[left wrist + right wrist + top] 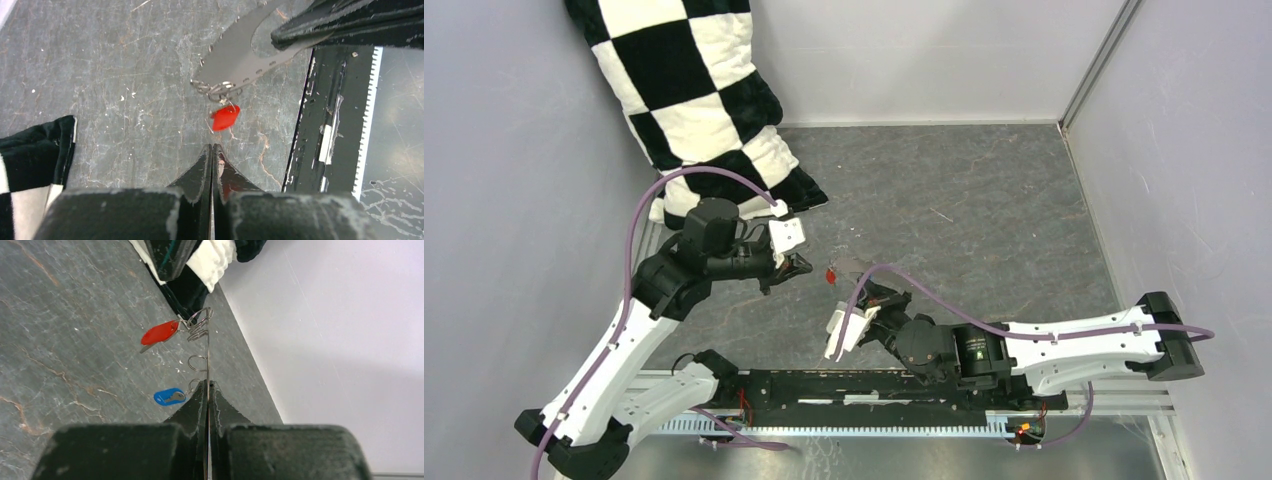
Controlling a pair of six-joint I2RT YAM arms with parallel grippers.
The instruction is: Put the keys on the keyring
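The grey surface (984,200) is open in front of me, with the checkered pillow (694,90) slumped in the far left corner, well out of it.

The keyring (235,60) is held up in the air between my two arms. It's a thin flat grey band, and I judge it light and stiff, so it should hold its shape if I push on it. It's best pinched flat across its width, close to wherever the work is.

Little wire rings (197,325) cluster on its far end. They look springy and fiddly, and slippery to my fingers.

The red key (160,333) hangs off that cluster on the left. The blue key (167,396) is nearer to me, on its own small ring right beside the band. Both are tiny, hard and light. I'd take them by the coloured head, never the blade. From here both look linked to the band, though I can't tell how securely.

My right end effector (207,385) is clamped tight on the band's near part, with the band running edge-on between the fingers.

My left end effector (212,147) has its fingers pressed fully together, and I see nothing between them. The tips point at the red key, near it but with a clear gap.
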